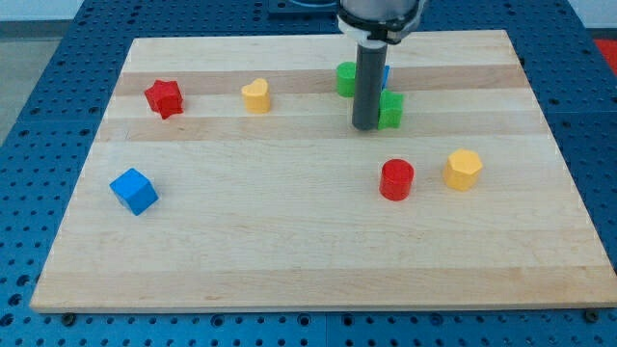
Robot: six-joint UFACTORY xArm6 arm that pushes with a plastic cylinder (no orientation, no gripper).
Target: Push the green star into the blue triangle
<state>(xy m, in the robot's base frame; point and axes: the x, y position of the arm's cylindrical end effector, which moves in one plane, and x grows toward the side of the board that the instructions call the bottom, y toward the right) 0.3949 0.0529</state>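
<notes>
Wooden bench (pixel 289 241), blue pegboard around. My tip (pixel 365 126) touches green star (pixel 390 110), left side; blue triangle (pixel 384 75) mostly hidden behind rod, near. No claw on this rig; contact probably not made yet.

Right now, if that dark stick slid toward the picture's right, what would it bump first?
My tip sits just left of a green block, seemingly touching it already, so it meets that first; depth is hard to judge.

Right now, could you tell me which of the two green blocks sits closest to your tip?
The green block just right of my tip, touching the rod. The other green block lies farther up, behind the rod.
</notes>
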